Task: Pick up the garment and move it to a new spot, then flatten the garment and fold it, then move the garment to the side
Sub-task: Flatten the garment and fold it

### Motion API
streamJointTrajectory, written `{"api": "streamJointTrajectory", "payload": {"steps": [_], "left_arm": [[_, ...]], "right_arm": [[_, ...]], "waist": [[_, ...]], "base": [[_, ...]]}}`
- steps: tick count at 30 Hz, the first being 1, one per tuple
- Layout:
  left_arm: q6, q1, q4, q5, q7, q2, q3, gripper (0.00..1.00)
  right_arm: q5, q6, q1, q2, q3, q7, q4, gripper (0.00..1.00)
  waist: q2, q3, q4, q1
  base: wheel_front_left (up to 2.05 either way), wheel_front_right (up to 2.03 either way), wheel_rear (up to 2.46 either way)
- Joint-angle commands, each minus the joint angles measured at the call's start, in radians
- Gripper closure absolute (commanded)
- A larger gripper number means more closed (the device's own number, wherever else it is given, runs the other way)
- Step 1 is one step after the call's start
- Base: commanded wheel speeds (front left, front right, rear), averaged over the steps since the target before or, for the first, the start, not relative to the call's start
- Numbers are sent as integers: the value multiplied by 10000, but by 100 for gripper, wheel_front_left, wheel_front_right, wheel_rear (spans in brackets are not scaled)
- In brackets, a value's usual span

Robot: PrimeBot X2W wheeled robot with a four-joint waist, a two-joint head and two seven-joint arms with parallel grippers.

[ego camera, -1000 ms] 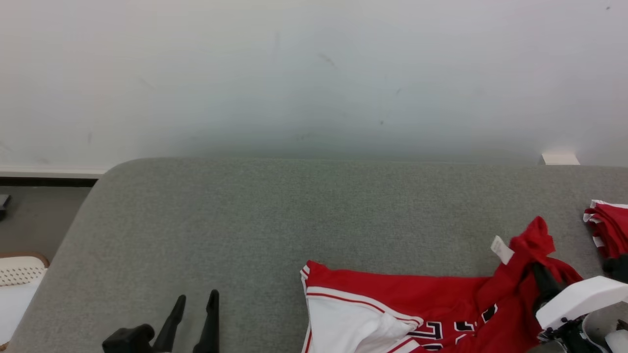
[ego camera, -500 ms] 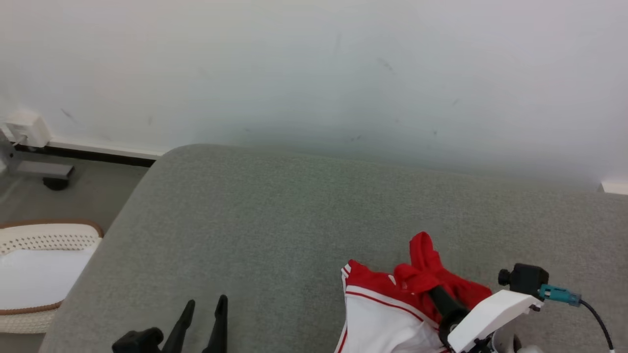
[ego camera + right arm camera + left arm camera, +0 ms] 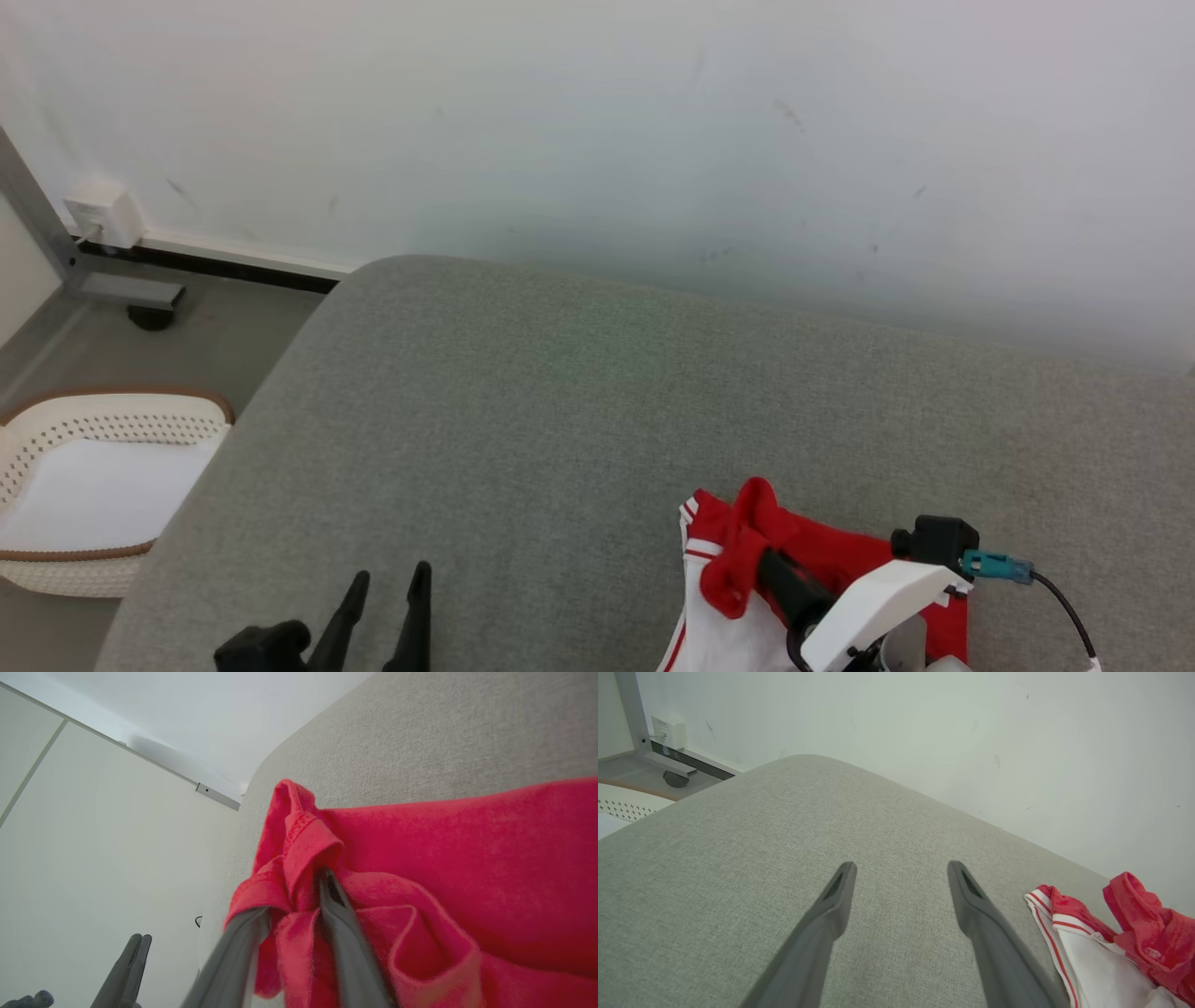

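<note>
The garment is a red and white jersey, bunched at the lower right of the grey padded surface. My right gripper comes in from the lower right, its dark fingers buried in a raised red fold. In the right wrist view the right gripper has its fingers a little apart, with red cloth packed between them and draped over them. My left gripper hovers open at the lower left, well clear of the cloth. Between its spread fingers the left gripper has nothing, and the garment lies to its right.
A white perforated basket with a brown rim stands on the floor left of the surface. A pale wall runs close behind the surface's far edge. A wall box and a metal frame foot are at the far left.
The head camera has turned left. My right gripper has drawn the garment's right part leftward over the rest, so the cloth lies more bunched. Its fingers have parted slightly. The left gripper stays open.
</note>
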Motion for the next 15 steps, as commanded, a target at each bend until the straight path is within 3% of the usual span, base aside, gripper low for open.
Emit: {"api": "streamJointTrajectory", "payload": {"steps": [1, 7, 11, 15], "left_arm": [[20, -59, 9, -108, 18, 97, 36, 0], [67, -38, 37, -168, 15, 101, 47, 0], [95, 36, -7, -195, 6, 66, 70, 0], [109, 106, -69, -214, -10, 31, 125, 0]], "right_arm": [[236, 3, -219, -10, 191, -135, 82, 0], [1507, 3, -681, -15, 1063, -575, -441, 0], [1673, 3, -936, -56, 1070, -839, -1244, 0], [1334, 3, -1025, -794, 549, -1396, -2483, 0]], "waist": [[0, 14, -41, -1], [0, 24, -354, -1], [0, -19, -616, -1], [0, -68, -885, -1]], "base": [[0, 0, 0], [0, 0, 0], [0, 0, 0], [0, 0, 0]]}}
